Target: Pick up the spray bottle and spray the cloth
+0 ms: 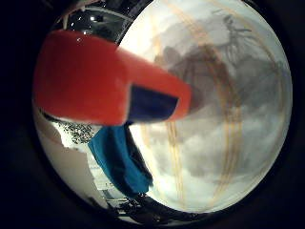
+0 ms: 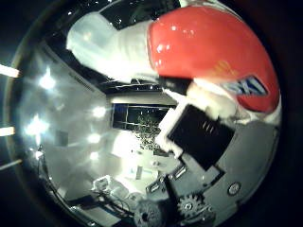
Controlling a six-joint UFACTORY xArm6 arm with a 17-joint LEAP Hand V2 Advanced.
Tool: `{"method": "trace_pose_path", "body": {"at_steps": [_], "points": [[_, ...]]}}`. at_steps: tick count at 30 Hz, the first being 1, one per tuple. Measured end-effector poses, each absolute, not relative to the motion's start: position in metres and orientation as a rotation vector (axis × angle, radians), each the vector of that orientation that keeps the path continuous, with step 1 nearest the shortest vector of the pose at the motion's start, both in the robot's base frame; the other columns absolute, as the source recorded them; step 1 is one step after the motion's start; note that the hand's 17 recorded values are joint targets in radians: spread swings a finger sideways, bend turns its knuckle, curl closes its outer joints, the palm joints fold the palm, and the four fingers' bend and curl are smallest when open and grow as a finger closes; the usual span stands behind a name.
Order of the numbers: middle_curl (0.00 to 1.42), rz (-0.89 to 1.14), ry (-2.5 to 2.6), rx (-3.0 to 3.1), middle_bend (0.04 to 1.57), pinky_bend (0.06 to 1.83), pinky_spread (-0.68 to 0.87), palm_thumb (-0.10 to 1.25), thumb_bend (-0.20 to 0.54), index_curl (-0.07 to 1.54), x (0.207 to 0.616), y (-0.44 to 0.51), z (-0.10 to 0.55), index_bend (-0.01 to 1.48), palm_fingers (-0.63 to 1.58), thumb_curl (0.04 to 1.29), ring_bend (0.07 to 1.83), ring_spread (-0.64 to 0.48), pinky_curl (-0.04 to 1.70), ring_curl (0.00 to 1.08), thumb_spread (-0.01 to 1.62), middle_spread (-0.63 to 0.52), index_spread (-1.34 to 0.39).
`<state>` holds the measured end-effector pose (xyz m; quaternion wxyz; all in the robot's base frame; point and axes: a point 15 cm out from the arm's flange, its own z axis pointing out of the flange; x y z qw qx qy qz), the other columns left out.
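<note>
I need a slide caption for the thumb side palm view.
Red spray bottle held close against the hand, with room lights behind.

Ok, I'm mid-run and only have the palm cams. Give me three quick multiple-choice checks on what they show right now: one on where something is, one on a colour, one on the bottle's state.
1. Where does the blue cloth lie?
A. On the pale tabletop with thin tan stripes
B. Draped over the bottle
C. Inside a basket

2. What colour is the spray bottle's body?
A. Green
B. Yellow
C. Red-orange, with a dark blue patch

3. How is the bottle relative to the hand?
A. Far off and small on the table
B. Close against the palm, filling much of both views
C. Out of sight in both views

Answers:
1 A: the cloth rests on the striped tabletop, near its edge.
2 C: the spray bottle is red-orange with a dark blue label area.
3 B: it looms large beside the hand, whose black and white parts press next to it.
</note>
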<state>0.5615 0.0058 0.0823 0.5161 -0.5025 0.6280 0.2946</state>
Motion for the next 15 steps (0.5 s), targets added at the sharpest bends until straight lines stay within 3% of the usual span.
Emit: {"method": "trace_pose_path", "body": {"at_steps": [2, 7, 11, 15], "points": [[0.74, 0.726, 1.505, -1.208, 0.94, 1.05, -0.34, 0.88, -0.016, 0.61, 0.563, 0.012, 0.083, 0.62, 1.21, 0.39, 1.13, -0.24, 0.59, 0.58, 0.91, -0.2, -0.41], [0.84, 0.735, 1.474, -1.219, 1.2, 1.19, -0.27, 1.01, -0.003, 0.83, 0.566, 0.02, 0.093, 0.95, 1.13, 0.47, 1.31, -0.23, 0.79, 0.68, 0.88, -0.17, -0.36], [0.84, 0.691, 1.445, -1.202, 1.3, 1.21, -0.23, 1.11, -0.003, 0.9, 0.578, 0.019, 0.116, 1.06, 1.09, 0.57, 1.37, -0.22, 0.95, 0.72, 0.84, -0.14, -0.31], [0.82, 0.646, 1.405, -1.219, 1.35, 1.19, -0.2, 1.13, -0.01, 0.92, 0.582, 0.018, 0.151, 1.09, 1.07, 0.64, 1.38, -0.22, 1.09, 0.75, 0.79, -0.13, -0.28]]}}
